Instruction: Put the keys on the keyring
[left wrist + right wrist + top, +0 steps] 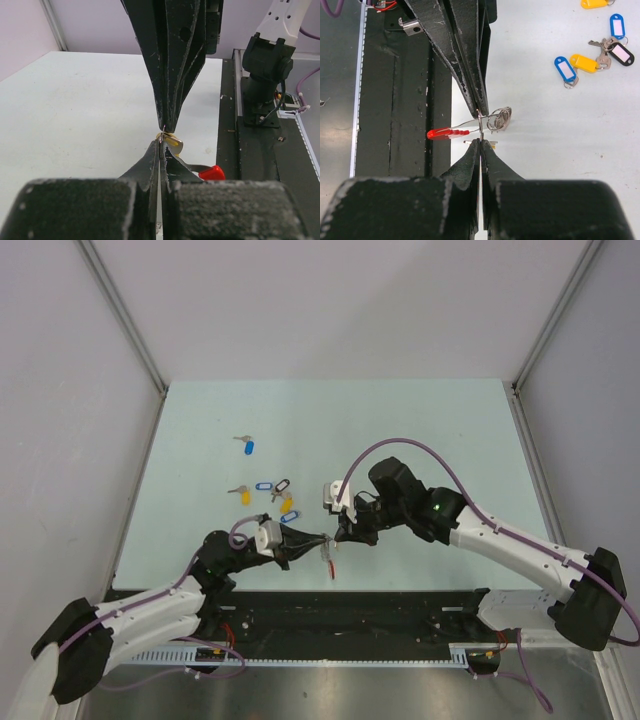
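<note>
My left gripper (323, 542) is shut on the thin metal wire of the keyring (470, 126), whose red plastic end (329, 562) points toward the table's near edge. That red end (212, 172) pokes out on the near side of my left fingers. My right gripper (341, 536) meets the left one tip to tip and is shut on the small ring of a yellow-tagged key (173, 140). The keyring's coiled metal loop (500, 119) sticks out beside the left gripper's tips. Several loose keys (268, 492) with blue, yellow and dark tags lie on the table behind the grippers.
One blue-tagged key (249, 447) lies apart, further back on the left. The black rail (350, 610) runs along the near edge under both grippers. Grey walls close in the pale green table (420, 430) on three sides.
</note>
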Robot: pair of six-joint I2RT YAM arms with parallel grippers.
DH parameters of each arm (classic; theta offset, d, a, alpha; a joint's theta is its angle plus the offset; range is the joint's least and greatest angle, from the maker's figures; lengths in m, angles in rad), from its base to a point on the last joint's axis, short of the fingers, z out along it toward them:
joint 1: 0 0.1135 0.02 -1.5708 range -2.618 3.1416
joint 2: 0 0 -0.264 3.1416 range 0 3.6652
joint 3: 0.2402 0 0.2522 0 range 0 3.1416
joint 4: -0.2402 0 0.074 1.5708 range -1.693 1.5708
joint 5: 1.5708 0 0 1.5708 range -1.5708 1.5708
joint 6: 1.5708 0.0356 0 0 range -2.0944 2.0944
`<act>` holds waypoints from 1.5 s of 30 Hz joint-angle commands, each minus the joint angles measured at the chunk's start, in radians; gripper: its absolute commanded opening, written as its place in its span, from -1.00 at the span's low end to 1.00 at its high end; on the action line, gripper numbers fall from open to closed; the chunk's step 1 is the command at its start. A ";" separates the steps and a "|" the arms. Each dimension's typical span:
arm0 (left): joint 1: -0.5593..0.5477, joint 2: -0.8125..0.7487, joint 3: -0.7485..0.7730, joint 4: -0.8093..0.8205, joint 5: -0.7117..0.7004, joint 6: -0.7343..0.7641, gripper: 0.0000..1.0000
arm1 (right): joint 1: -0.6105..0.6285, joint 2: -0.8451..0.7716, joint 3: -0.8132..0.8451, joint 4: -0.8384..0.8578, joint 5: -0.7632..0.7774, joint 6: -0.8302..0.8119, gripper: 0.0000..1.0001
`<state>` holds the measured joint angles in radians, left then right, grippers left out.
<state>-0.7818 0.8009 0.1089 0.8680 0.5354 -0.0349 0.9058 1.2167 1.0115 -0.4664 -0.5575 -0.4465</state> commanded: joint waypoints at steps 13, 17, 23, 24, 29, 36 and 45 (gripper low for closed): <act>0.013 0.034 0.041 0.111 -0.005 -0.057 -0.99 | 0.007 -0.037 -0.011 0.067 -0.068 0.017 -1.00; 0.013 0.024 0.048 0.082 -0.018 -0.056 -0.99 | 0.007 -0.040 -0.016 0.090 -0.052 0.038 -1.00; 0.013 0.017 0.058 0.037 -0.035 -0.056 -0.99 | 0.018 -0.040 -0.017 0.110 0.001 0.058 -1.00; 0.013 0.017 0.060 0.034 -0.041 -0.056 -0.99 | 0.021 -0.040 -0.019 0.110 0.005 0.061 -1.00; 0.010 -0.006 0.066 -0.012 -0.067 -0.054 -0.99 | 0.027 -0.039 -0.019 0.121 0.036 0.078 -1.00; -0.002 -0.008 0.078 -0.047 -0.086 -0.045 -0.99 | 0.036 -0.036 -0.019 0.135 0.042 0.077 -1.00; -0.013 0.015 0.095 -0.067 -0.100 -0.040 -0.99 | 0.047 -0.031 -0.019 0.169 0.021 0.077 -1.00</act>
<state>-0.7845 0.8051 0.1432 0.7933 0.4553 -0.0792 0.9306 1.2030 0.9817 -0.4053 -0.4892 -0.3851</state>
